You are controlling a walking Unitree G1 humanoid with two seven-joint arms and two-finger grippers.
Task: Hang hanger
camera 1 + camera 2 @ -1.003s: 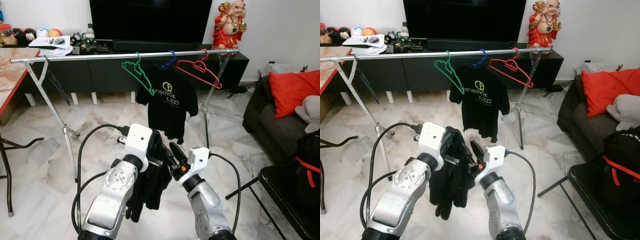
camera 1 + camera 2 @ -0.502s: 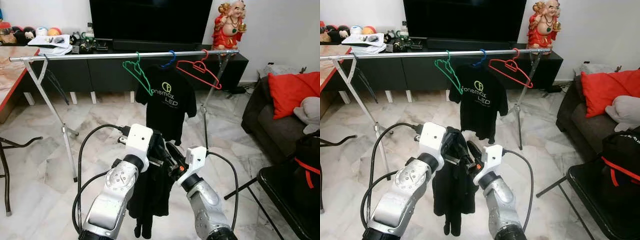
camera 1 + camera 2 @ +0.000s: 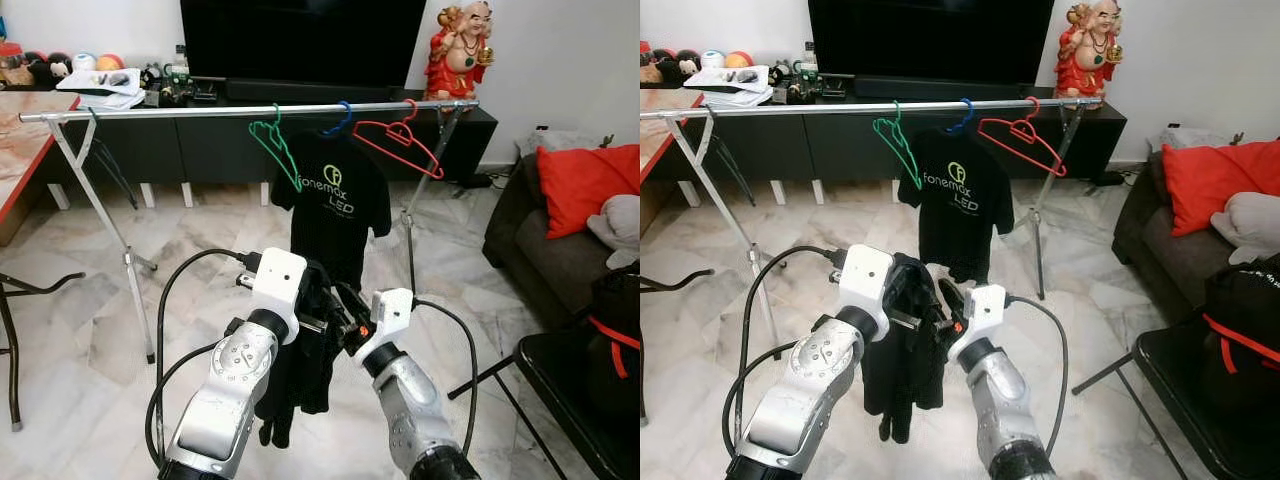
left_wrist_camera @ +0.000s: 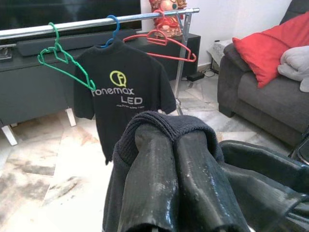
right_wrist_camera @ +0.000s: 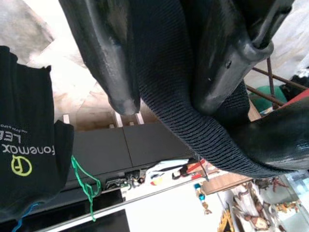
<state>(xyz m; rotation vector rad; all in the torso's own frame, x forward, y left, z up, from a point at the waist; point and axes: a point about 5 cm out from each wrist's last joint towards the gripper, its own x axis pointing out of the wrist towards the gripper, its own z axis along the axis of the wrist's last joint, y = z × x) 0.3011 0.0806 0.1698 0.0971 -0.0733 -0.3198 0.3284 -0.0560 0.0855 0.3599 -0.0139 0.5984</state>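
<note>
Both eye views look forward and down from the head, over the two arms toward the clothes rail (image 3: pixel 250 110), a little apart sideways. The left wrist view looks along its fingers (image 4: pixel 159 193) at that rail, close up. The right wrist view sits tight against dark cloth (image 5: pixel 169 87), rail beyond.

The black garment (image 3: pixel 305 360) bunched between the two arms covers the left pincer (image 3: pixel 322 322) in the head views, so its fingertips cannot be made out there; in the left wrist view the cloth folds over the tips of its fingers (image 4: pixel 154 193). The right pincer (image 3: pixel 347 312) is likewise half buried in the cloth. Any hanger inside that garment is hidden. The blue hanger (image 3: pixel 342 117) is mostly concealed by the printed T-shirt (image 3: pixel 335 205). The small items on the TV counter (image 3: pixel 150 95) are too small to identify.
</note>
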